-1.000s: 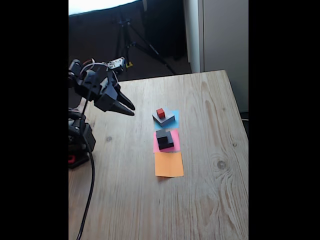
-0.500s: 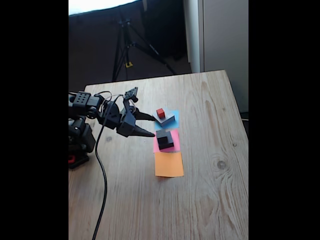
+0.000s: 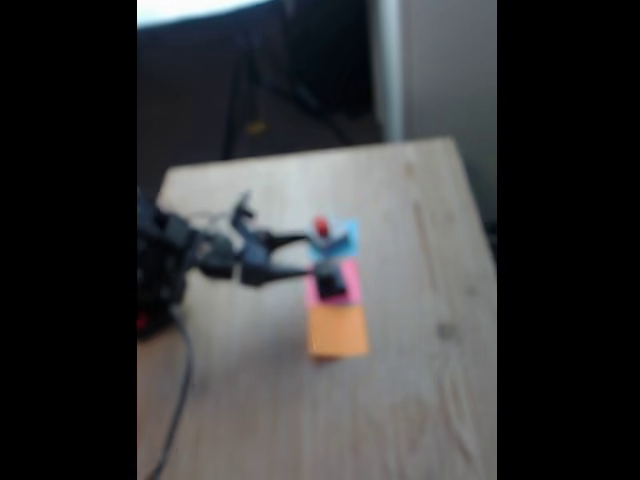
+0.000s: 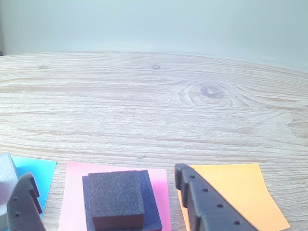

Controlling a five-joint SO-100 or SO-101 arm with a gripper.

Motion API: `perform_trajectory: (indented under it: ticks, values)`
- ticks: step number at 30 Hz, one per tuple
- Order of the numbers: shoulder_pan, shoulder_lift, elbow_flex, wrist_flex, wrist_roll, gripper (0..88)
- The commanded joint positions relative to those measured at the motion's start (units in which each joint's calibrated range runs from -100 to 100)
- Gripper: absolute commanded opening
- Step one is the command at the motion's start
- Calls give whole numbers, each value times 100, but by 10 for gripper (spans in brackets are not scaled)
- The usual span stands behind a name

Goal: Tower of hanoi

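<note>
**Black foam stack sitting between my spread fingers**

Black foam is filling the gap ahead of my gripper (image 4: pixel 108 192): the small black cube (image 4: pixel 115 198) is sitting on the medium black block (image 4: pixel 153 204), both on the pink paper square (image 4: pixel 73 192). My fingers are standing wide apart, holding nothing. Beyond one finger the large flat grey block (image 4: pixel 6 179) is resting on the blue paper square (image 4: pixel 34 174); beyond the other, the orange paper square (image 4: pixel 238 190) is lying bare. Past the stack, open wooden table (image 4: pixel 154 101) is running to its far edge. In the blurred fixed view, the tiny red cube (image 3: pixel 321 227) is showing just beyond my fingertip.
</note>
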Motion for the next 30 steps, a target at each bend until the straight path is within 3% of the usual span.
perform_trajectory:
  ticks: [1,11,30]
  values:
    - [-111,468,30,-848,87,346]
    - [-161,2126,-134,-2500,87,345]
    - [-153,3693,-825,-3374,-30,346]
